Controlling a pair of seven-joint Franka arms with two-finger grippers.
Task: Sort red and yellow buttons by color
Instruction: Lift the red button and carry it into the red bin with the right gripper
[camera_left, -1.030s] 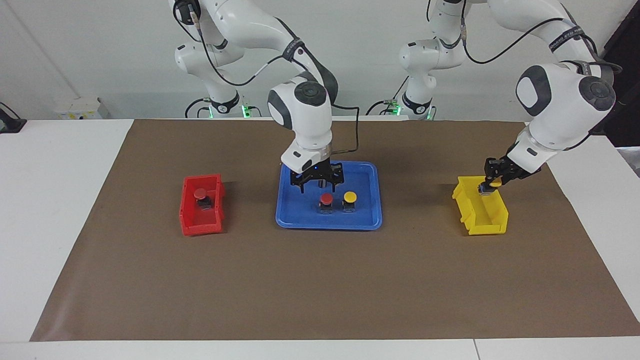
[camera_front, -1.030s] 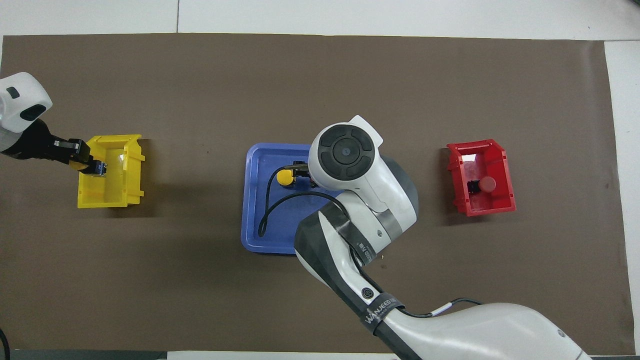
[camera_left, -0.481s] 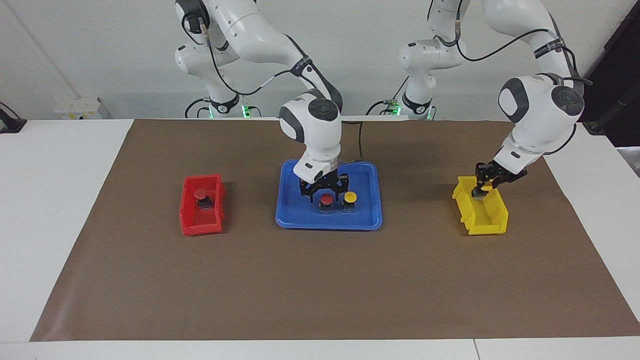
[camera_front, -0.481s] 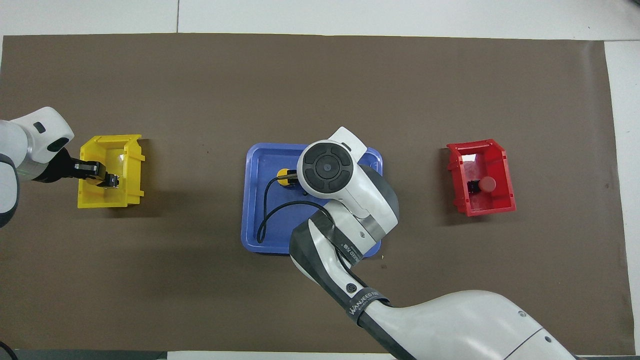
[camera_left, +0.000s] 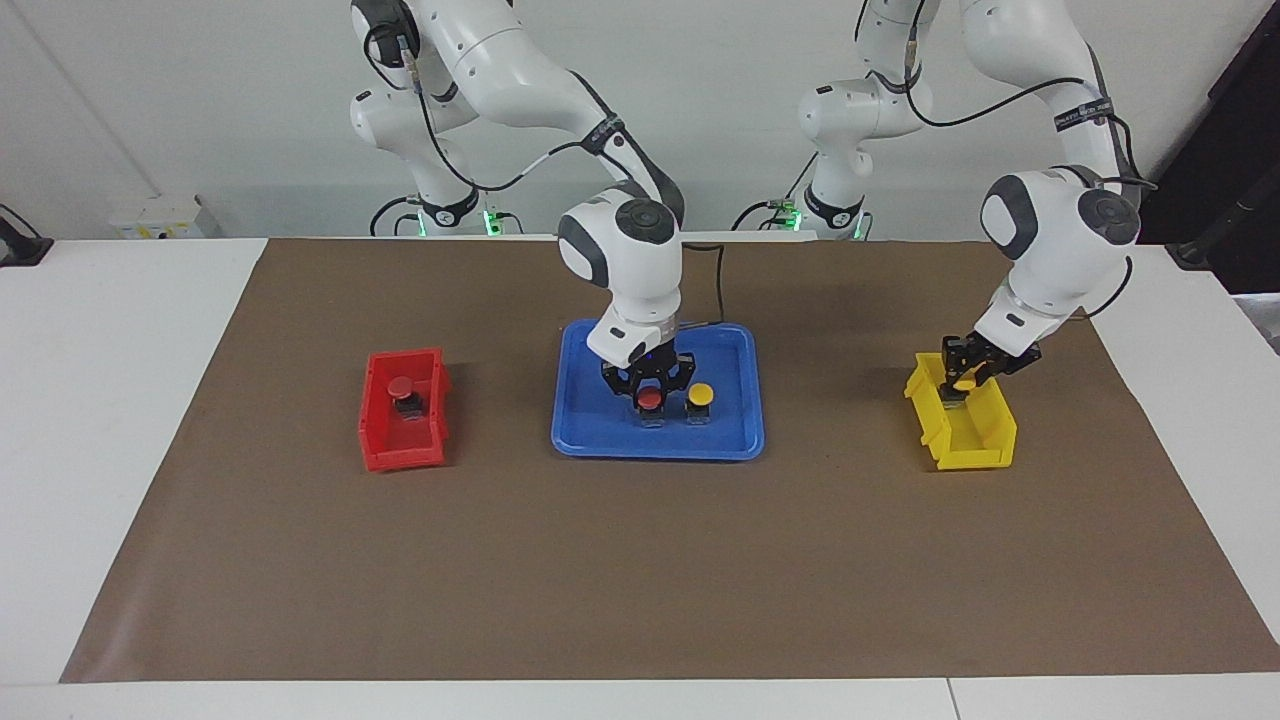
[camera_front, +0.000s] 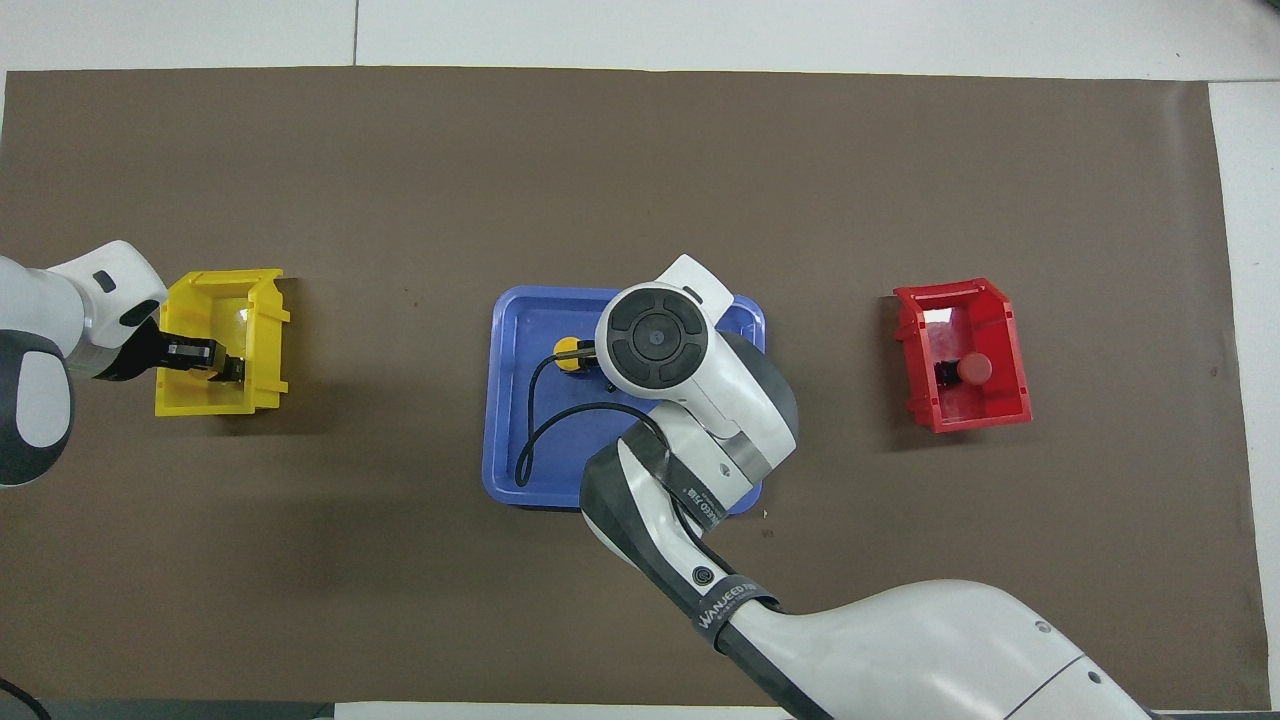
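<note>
One red button and one yellow button stand side by side in the blue tray. My right gripper is low over that red button, shut on it, with a finger on each side of it. In the overhead view the right arm hides this red button; the tray's yellow button shows beside the wrist. A second red button lies in the red bin. My left gripper is shut on a second yellow button, lowered into the yellow bin.
Brown paper covers the table's middle. The red bin is at the right arm's end and the yellow bin at the left arm's end. A black cable lies over the blue tray.
My right gripper came down from above the tray to around the red button. My left gripper carried its yellow button down from the bin's rim into the yellow bin.
</note>
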